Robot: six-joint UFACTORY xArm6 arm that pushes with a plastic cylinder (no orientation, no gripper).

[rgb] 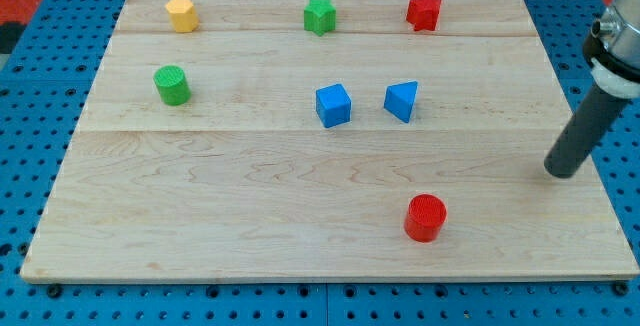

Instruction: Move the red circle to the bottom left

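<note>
Nearest the view's bottom, the red circle (425,216), a short ribbed cylinder, stands on the pale wooden board (230,216), right of centre and close to the bottom edge; the board's bottom-left corner lies well apart from it. Grain lines and plank seams run across the board, which rests on a blue perforated base (20,86). At the view's right, a smooth dark rod descends at a slant from a pale collar; my tip (563,171) touches down near the board's right edge, up and to the right of the red circle and well apart from it. It is a plain rod with no pincer, so nothing is clasped. Mid-board sit a blue cube (333,105) and, just beside it, a blue triangular block (401,100); a green cylinder (172,85) stands far to the left. Along the top edge, left to right: a yellow hexagonal block (181,13), a green star (319,15), a red star (423,12).
</note>
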